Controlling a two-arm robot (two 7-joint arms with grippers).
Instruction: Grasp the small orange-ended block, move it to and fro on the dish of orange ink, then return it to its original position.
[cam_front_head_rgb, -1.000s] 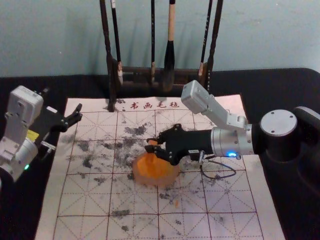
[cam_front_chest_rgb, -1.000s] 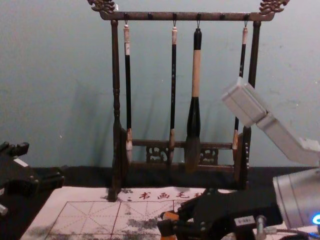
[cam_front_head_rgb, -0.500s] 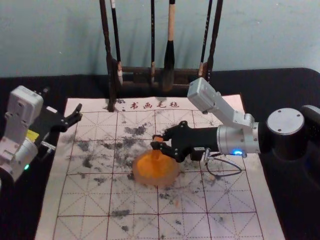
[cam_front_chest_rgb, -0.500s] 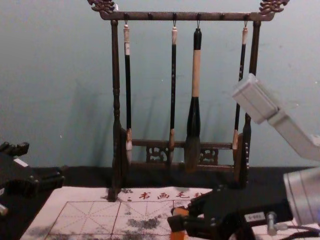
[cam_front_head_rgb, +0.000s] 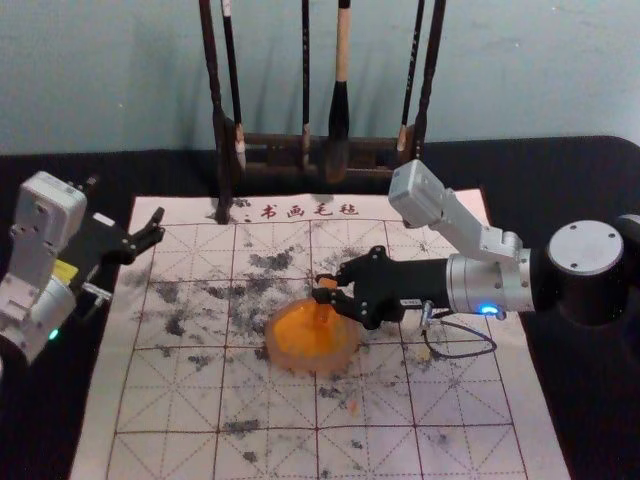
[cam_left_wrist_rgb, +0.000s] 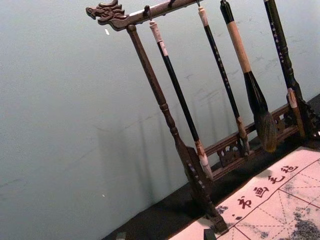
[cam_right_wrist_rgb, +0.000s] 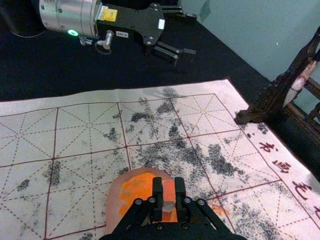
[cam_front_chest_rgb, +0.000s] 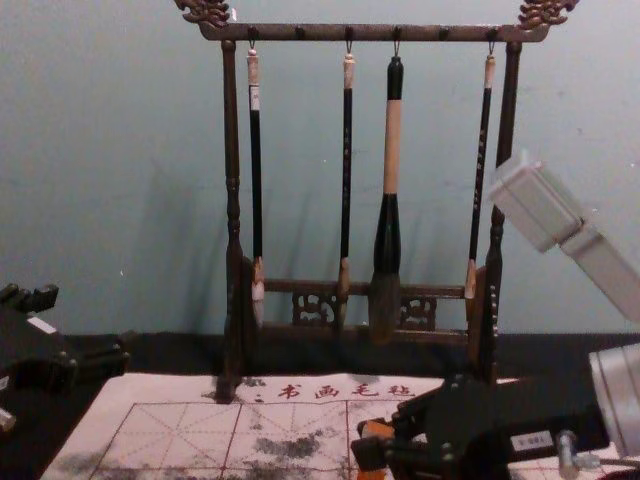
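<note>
- Right gripper (cam_front_head_rgb: 324, 288) reaches in from the right, roughly level, pinching the block (cam_front_head_rgb: 322, 313).
- Left gripper (cam_front_head_rgb: 156, 225) hangs at far left, fingers spread.
- Dish of orange ink (cam_front_head_rgb: 310, 363) lies under the block.
- Block stands nearly upright over the dish's far right part, lower end toward the ink.

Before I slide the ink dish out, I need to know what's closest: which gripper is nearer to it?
The right one: the right gripper is at the dish, over its right far part; the left gripper hangs off to its left, beyond the mat's edge.
</note>
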